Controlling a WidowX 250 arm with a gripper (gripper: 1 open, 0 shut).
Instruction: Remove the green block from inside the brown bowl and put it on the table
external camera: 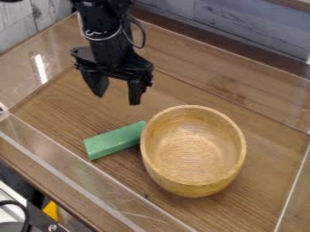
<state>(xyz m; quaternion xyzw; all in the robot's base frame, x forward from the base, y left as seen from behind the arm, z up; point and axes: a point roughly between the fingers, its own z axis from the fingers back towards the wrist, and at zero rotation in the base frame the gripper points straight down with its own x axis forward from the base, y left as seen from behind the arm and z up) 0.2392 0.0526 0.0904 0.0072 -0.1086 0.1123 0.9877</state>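
Observation:
The green block (115, 140) lies flat on the table (67, 109), just left of the brown bowl (194, 149) and close to its outer wall. Nothing shows inside the bowl, whose wood-grain floor is bare. My black gripper (116, 90) hangs above the table, up and to the left of the bowl and a short way beyond the block. It points steeply down with its two fingers (94, 83) spread apart and nothing between them.
Clear acrylic walls (72, 181) run around the tabletop's edges, with one low wall close in front of the block and bowl. A grey plank wall stands behind the table at the top right.

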